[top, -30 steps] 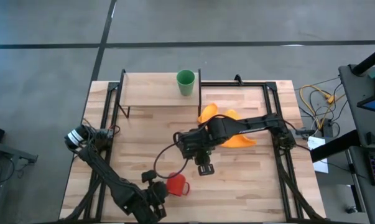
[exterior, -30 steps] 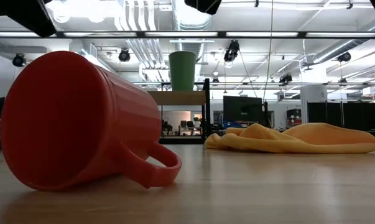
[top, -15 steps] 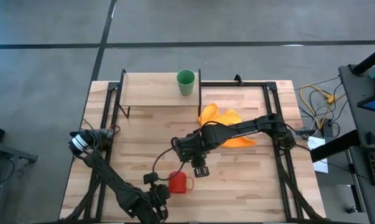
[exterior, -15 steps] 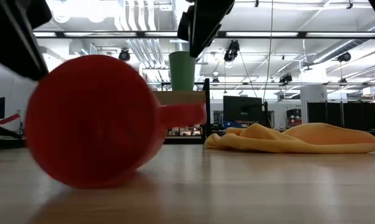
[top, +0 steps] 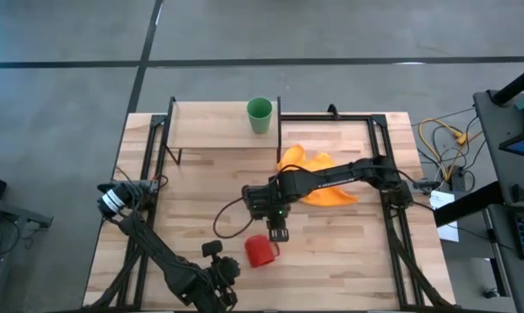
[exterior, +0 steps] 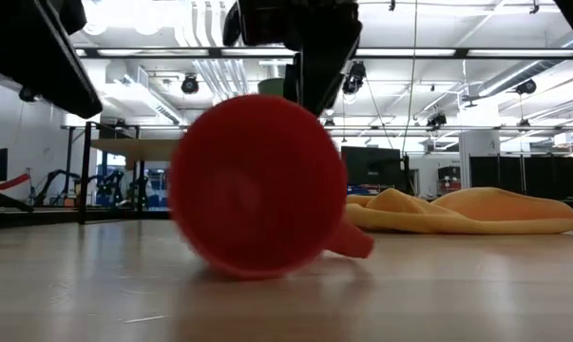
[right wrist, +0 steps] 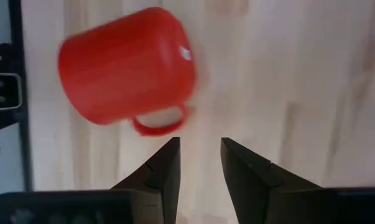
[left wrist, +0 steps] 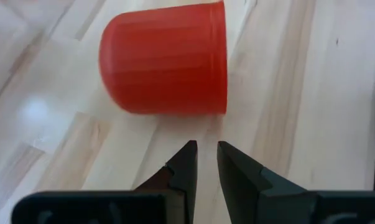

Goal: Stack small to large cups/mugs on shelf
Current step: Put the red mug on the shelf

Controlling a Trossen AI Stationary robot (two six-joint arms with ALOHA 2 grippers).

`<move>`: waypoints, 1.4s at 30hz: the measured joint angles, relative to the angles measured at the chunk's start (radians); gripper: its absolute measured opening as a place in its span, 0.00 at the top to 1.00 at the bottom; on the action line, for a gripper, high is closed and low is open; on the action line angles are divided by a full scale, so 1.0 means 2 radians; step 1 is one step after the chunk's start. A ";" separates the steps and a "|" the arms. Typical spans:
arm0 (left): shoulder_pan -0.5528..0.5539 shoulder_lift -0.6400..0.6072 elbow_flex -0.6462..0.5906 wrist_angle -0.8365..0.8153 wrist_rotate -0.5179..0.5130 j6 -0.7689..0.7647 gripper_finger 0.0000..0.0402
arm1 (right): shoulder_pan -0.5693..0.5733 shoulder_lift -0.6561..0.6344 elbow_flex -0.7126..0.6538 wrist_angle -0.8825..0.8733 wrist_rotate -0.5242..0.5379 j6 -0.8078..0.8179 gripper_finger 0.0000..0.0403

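The red mug (top: 260, 250) lies on its side on the tabletop, its handle (right wrist: 159, 124) low against the wood. In the low view its open end faces the camera. My right gripper (top: 277, 231) hangs just above and beside the handle, open and pointing down, touching nothing that I can see. My left gripper (left wrist: 206, 158) slants down, a short way off the mug's side (left wrist: 165, 59), its fingers a narrow gap apart. The green cup (top: 260, 115) stands upright on the right end of the shelf (top: 218, 129). The clear glass cup is out of view.
An orange cloth (top: 321, 181) lies crumpled to the right of the shelf, under my right arm. Black metal rails (top: 392, 217) run along the table's left and right sides. Bare planks lie between the mug and the shelf.
The mug has rolled toward the table's right edge and turned about on its side, so that its open end now faces the near edge. My right gripper has come down toward the mug.
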 joint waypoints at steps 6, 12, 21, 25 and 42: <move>0.010 0.000 -0.005 -0.010 -0.019 0.000 0.88 | 0.009 0.000 -0.028 0.026 -0.018 0.024 0.73; 0.032 0.000 -0.008 -0.012 -0.021 0.004 0.88 | 0.017 0.000 -0.038 0.033 -0.024 0.047 0.73; 0.040 0.000 -0.004 -0.003 -0.021 0.014 0.88 | 0.033 0.000 -0.038 0.034 -0.049 0.061 0.73; 0.042 0.000 -0.004 0.007 -0.021 0.017 0.88 | 0.040 0.000 -0.045 0.047 -0.064 0.076 0.73; 0.053 0.000 -0.015 0.017 -0.039 0.016 0.88 | 0.047 0.004 -0.078 0.125 -0.057 0.113 0.73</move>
